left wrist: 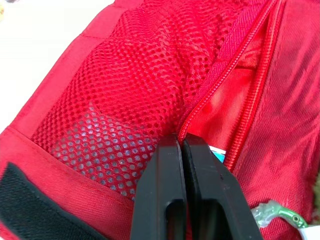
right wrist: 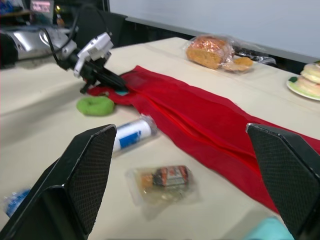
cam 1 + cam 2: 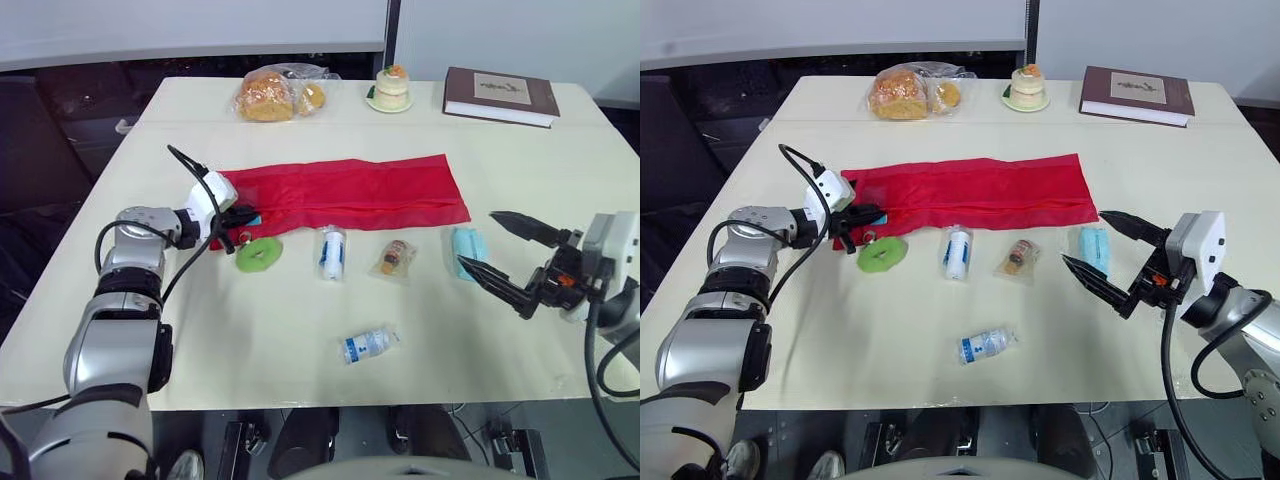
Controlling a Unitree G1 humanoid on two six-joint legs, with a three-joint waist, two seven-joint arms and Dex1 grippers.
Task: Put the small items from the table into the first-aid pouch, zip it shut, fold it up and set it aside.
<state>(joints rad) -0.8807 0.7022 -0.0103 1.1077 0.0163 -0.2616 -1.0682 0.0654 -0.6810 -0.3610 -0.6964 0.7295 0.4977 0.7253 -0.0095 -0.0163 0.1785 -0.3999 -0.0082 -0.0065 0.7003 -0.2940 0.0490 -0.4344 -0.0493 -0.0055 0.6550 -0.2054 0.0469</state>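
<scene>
Long red cloth pouch (image 3: 340, 190) spread flat on the pale table (image 3: 250, 330). Netted pocket full of tiny holes at its left end. Zip (image 1: 225, 65) partly undone there, with a white and blue scrap (image 1: 218, 153) peeking from inside. Left gripper (image 1: 180, 145) pressed tight together, touching the zip line. Just beside the pouch, outside it: soft green ring (image 3: 259, 253), white roll (image 3: 332, 252), clear packet (image 3: 395, 258), blue-green packet (image 3: 466, 245). Small bottle (image 3: 368, 343) closer in. Right gripper (image 3: 476, 237) spread wide, empty, near the blue-green packet.
</scene>
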